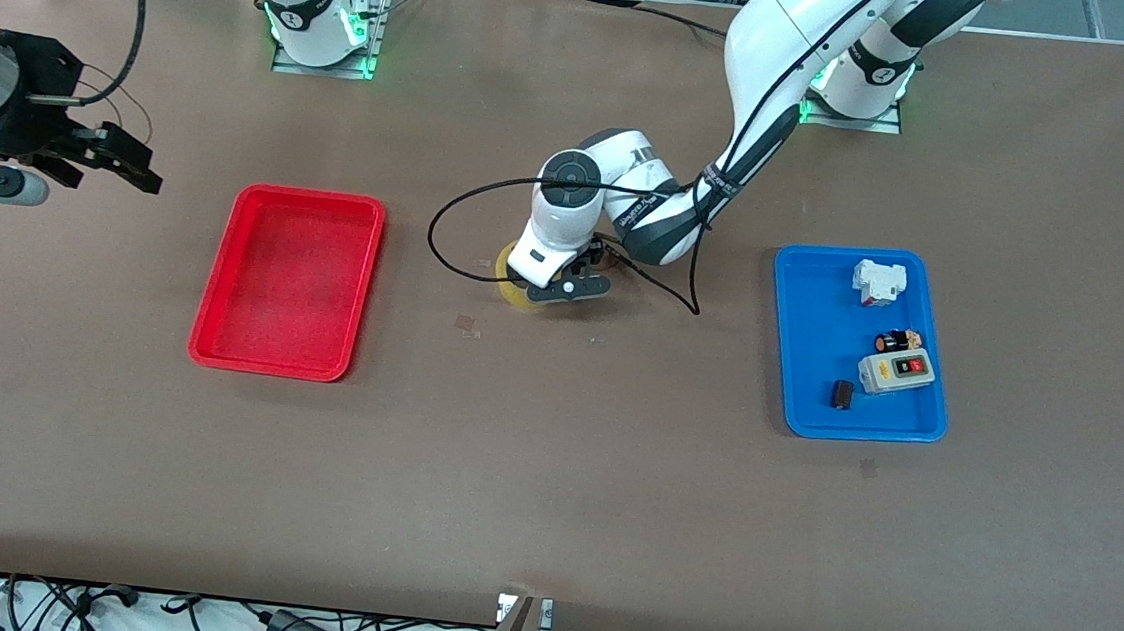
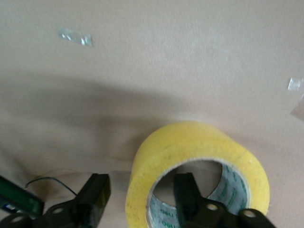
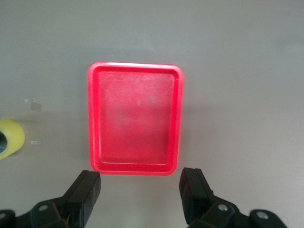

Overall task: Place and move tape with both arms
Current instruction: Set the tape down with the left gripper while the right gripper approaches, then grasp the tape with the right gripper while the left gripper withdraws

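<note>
The yellow tape roll [image 1: 508,273] rests on the brown table near its middle, between the two trays. My left gripper [image 1: 567,282] is down on it and open. In the left wrist view one finger [image 2: 186,192] stands inside the roll's hole and the other finger [image 2: 96,192] outside, with the tape's wall [image 2: 190,142] between them and a gap on the outer side. My right gripper [image 1: 118,160] hangs open and empty in the air at the right arm's end of the table, beside the red tray; it is moving. Its wrist view shows the tape [image 3: 9,137] at the edge.
A red tray [image 1: 208,328] lies empty toward the right arm's end; it also shows in the right wrist view [image 3: 135,66]. A blue tray [image 1: 784,323] toward the left arm's end holds a white block [image 1: 878,280], a black-and-gold cylinder [image 1: 896,340], a grey switch box [image 1: 897,372] and a small black piece [image 1: 843,394].
</note>
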Controlling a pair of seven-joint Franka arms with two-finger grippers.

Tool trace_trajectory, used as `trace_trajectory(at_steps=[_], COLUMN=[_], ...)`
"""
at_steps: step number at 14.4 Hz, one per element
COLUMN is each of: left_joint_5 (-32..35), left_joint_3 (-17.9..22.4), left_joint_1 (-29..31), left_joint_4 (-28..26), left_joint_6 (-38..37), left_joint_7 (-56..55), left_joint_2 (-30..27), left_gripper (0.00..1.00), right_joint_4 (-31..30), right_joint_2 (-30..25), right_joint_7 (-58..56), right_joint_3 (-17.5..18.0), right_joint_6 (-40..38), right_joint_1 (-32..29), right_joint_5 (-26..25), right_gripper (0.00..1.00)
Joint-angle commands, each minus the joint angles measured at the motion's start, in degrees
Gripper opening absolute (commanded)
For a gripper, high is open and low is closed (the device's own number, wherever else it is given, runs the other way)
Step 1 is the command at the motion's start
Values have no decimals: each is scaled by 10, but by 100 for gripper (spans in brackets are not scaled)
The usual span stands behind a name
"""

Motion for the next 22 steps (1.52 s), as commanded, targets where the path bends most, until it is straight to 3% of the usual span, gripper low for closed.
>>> trace_trajectory(at_steps=[1,4,7,11,14,19,22], left_joint_5=[16,44,42,14,-2,-32,-31], left_joint_3=[11,10,4,-28,-58,-60,-59], left_joint_1=[0,12,49,130,204,332,400], left_joint_4=[24,56,54,53,54,57,57], left_joint_6=[-67,-119,-156,-258,-362,-502,-530], left_joint_7=[-6,-4,7,63,138,330,413], left_joint_2=[-11,-22,-74,-154,-202,-282,-303], left_gripper=[100,100,100,100,100,100,100], right_joint_4=[-1,-2,-10,-51,-80,-98,-98], right_joint_2=[-2,11,30,56,93,186,237], right_joint_7=[25,67,89,161,189,233,277], right_joint_3=[0,0,-1,-1,-1,-1,-1], right_joint_6=[7,21,28,107,172,292,355], right_joint_1=[37,85,133,192,234,289,317], right_joint_5=[7,7,31,33,33,33,33], right_gripper=[98,98,98,98,98,98,98])
